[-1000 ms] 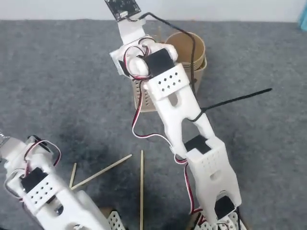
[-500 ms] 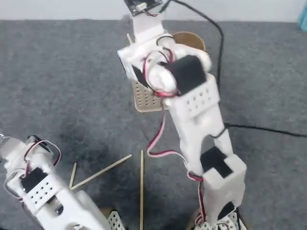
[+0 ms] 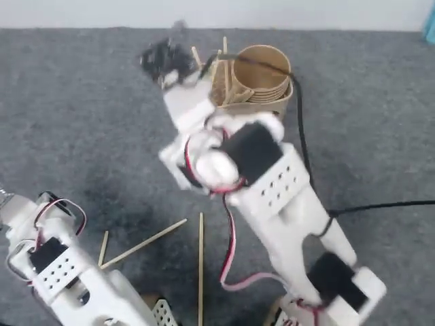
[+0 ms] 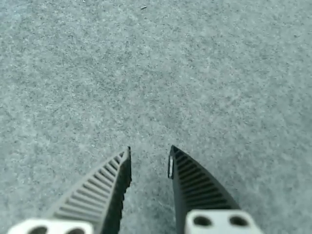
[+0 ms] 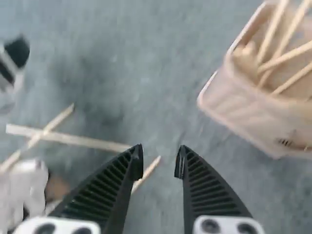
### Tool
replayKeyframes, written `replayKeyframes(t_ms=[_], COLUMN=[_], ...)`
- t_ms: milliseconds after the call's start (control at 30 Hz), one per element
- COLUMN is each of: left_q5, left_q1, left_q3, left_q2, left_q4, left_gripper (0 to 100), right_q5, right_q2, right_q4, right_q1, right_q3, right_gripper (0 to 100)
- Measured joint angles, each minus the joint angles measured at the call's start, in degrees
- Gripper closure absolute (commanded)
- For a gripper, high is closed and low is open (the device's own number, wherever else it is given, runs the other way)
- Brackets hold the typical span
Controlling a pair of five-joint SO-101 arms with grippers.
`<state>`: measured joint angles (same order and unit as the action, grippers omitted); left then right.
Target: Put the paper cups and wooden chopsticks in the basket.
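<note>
The right arm (image 3: 272, 190) rises from the near right corner and leans far and leftward across the bench (image 3: 380, 136), its upper links folded over just near of the basket (image 3: 287, 102). The right tool (image 5: 158, 156) points down at the grey surface with its jaws a little apart and nothing between them; in its own wrist view the basket (image 5: 243, 112) lies just beside it. The left arm (image 3: 61, 272) sits low at the near left corner, and the left tool (image 4: 148, 156) hangs over bare grey surface, jaws likewise slightly parted and holding nothing. The basket stands at the far middle of the bench, holding a nested stack of paper cups (image 3: 262, 68) on its right side and several chopsticks (image 3: 224, 51) upright on its left. Three loose chopsticks (image 3: 200, 265) lie on the bench in the near middle, between the two arms: one runs near to far, a second (image 3: 146, 242) slants leftward from it, and a short third (image 3: 103, 248) lies close to the left arm. A black cable (image 3: 380, 205) runs from the right arm off the right edge. The bench's far edge meets a pale wall (image 3: 306, 13) just behind the basket. Broad stretches of grey surface lie left of the basket and to its right.
</note>
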<state>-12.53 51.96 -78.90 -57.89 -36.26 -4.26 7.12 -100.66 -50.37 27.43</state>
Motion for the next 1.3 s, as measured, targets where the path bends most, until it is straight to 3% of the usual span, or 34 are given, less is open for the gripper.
replayKeyframes(t_ms=[267, 633, 1033, 1300], left_q5=[0.0, 0.0, 0.0, 0.0], left_q1=[0.0, 0.0, 0.0, 0.0], left_q3=[0.0, 0.0, 0.0, 0.0], left_q2=[0.0, 0.0, 0.0, 0.0], left_q4=[0.0, 0.0, 0.0, 0.0], left_gripper=[88, 88, 88, 88], right_q5=[-0.3, -13.0, -14.6, -17.1], right_q2=[9.7, 14.1, 14.1, 14.1], right_q4=[6.0, 36.8, 60.7, 63.9], right_q1=[-4.4, -2.2, -0.2, -1.3], right_q3=[-27.5, -63.9, -83.5, -83.7], right_gripper=[95.0, 95.0, 94.9, 94.9])
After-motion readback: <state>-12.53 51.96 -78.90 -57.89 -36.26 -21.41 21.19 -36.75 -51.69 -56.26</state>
